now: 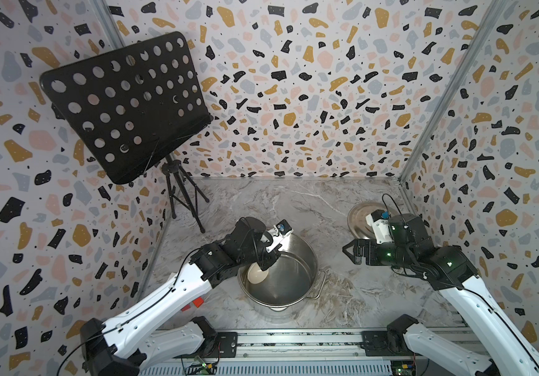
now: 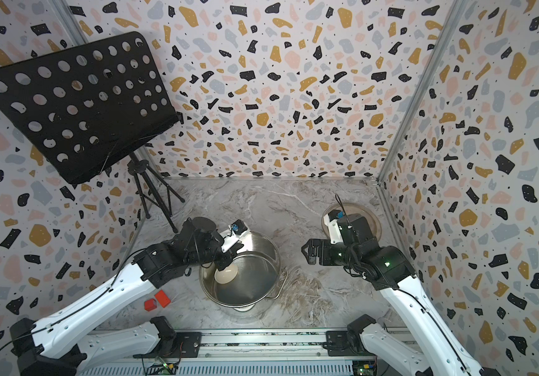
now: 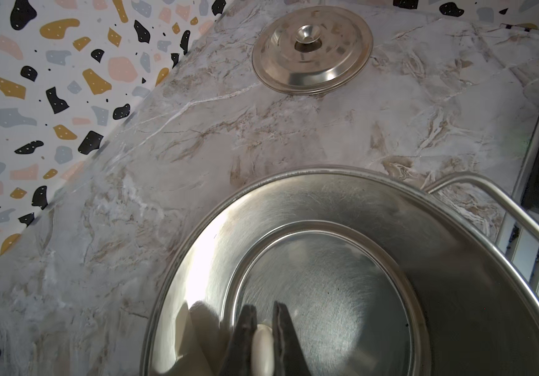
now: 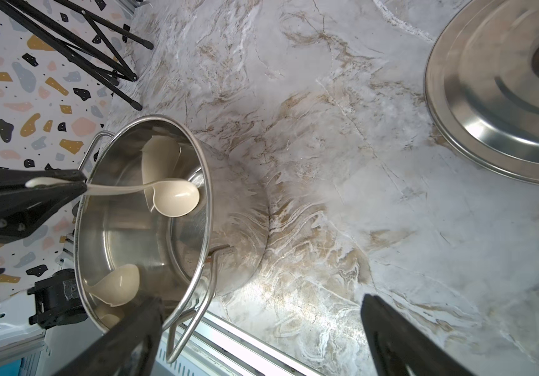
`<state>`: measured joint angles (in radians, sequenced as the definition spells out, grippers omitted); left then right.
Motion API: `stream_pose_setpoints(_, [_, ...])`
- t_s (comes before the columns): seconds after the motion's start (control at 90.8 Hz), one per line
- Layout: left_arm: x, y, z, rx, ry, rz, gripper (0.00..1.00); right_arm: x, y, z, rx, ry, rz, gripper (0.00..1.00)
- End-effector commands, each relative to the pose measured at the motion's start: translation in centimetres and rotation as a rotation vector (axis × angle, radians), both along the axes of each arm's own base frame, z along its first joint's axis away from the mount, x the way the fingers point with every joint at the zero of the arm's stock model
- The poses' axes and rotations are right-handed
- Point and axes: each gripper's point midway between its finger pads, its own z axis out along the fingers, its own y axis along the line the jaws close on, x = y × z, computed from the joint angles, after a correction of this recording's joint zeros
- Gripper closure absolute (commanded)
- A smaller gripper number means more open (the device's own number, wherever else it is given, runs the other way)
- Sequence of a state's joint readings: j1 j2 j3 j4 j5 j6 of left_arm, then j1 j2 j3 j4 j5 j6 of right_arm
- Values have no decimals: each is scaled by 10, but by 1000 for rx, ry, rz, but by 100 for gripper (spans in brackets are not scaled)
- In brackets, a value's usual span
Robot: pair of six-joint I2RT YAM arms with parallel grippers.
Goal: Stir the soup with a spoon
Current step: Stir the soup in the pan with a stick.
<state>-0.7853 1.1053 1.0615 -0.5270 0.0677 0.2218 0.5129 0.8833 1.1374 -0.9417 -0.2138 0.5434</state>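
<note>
The steel pot [image 1: 294, 260] [image 2: 256, 258] stands at the front middle of the marble table, and its inside [image 3: 326, 276] [image 4: 125, 234] is bare shiny metal; no soup shows. The cream spoon's bowl [image 1: 257, 272] [image 2: 225, 274] [image 4: 177, 198] hangs inside the pot near its left wall. My left gripper [image 1: 267, 259] [image 2: 226, 260] [image 3: 264, 309] is over the pot's left rim, shut on the spoon's handle [image 3: 263, 345]. My right gripper [image 1: 347, 250] [image 2: 307, 249] [image 4: 261, 301] hovers to the right of the pot, open and holding nothing.
The flat steel lid [image 1: 359, 218] [image 2: 372, 221] [image 3: 312, 48] [image 4: 502, 97] lies at the back right, partly under my right wrist. A black music stand [image 1: 125, 104] [image 2: 76, 104] rises at the back left. Two red blocks [image 2: 157, 301] sit front left.
</note>
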Motion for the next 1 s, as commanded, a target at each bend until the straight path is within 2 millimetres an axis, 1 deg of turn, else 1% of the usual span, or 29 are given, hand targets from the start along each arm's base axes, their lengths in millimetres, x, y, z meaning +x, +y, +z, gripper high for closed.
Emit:
stream_pose_setpoints(0.0, [15,-35,38,-126,-71,-77,100,-4,-2,5,19,-17,-7,0])
stream_pose_setpoints(0.143, [5,-70,42,-227,-19,-214,100,-5,-3,6,19,-21,-12,0])
stream_pose_setpoints(0.231, [-9,-87,44,-264,10,-303,100,-5,-3,6,22,-20,-14,0])
stream_pose_setpoints(0.308, [-29,-96,47,-302,33,-394,100,-5,-3,6,22,-20,-11,0])
stream_pose_setpoints(0.385, [-47,-98,46,-327,58,-453,100,-5,-3,6,19,-21,-12,0])
stream_pose_setpoints(0.463, [-64,-93,42,-331,88,-496,100,-4,-3,6,17,-21,-13,0])
stream_pose_setpoints(0.54, [-82,-82,36,-330,122,-528,100,-4,-3,4,15,-17,-11,0])
stream_pose_setpoints(0.584, [-92,-74,33,-327,139,-537,100,-4,-2,4,14,-16,-8,0])
stream_pose_setpoints(0.683, [-111,-54,15,-287,199,-536,100,-3,-2,4,11,-15,-5,0])
stream_pose_setpoints(0.76, [-124,-37,6,-260,222,-527,100,-2,-1,3,9,-9,-2,0])
stream_pose_setpoints(0.87, [-129,-14,0,-221,202,-471,100,-2,1,1,9,-1,2,0])
stream_pose_setpoints(0.991, [-123,5,-3,-178,164,-377,100,0,2,2,10,-2,5,0])
